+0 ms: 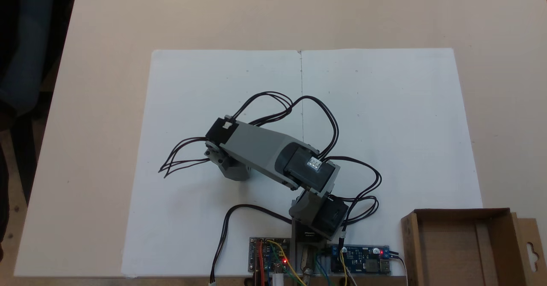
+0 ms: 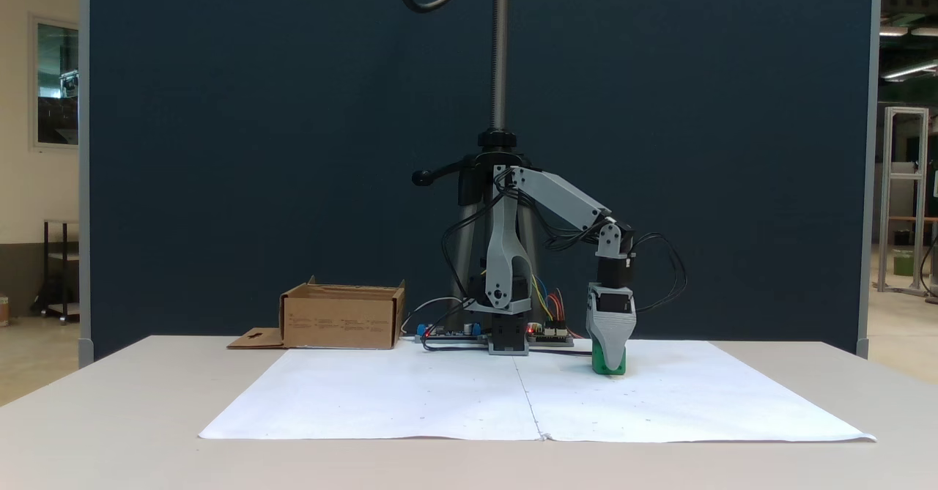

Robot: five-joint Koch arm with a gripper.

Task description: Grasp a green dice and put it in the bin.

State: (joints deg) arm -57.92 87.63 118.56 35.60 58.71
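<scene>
In a fixed view the green dice [image 2: 618, 365] sits on the white paper [image 2: 410, 395], right of the arm's base. My gripper [image 2: 609, 358] points straight down onto it. One grey finger [image 2: 608, 332] covers the dice's middle, so green shows on both sides and below. The other jaw is behind it, so I cannot tell whether the dice is gripped. From above, the forearm [image 1: 260, 149] and wrist hide the dice. The bin [image 1: 411, 243], an open brown cardboard box, stands at the lower right corner from above and left of the base [image 2: 341, 321] from the front.
Circuit boards [image 1: 269, 260] with coloured wires lie at the arm's base, near the table's back edge. Black cables [image 1: 183, 162] loop out from the wrist over the paper. A tripod pole [image 2: 500, 50] rises behind the arm. The bin's flap [image 1: 532, 252] sticks out sideways.
</scene>
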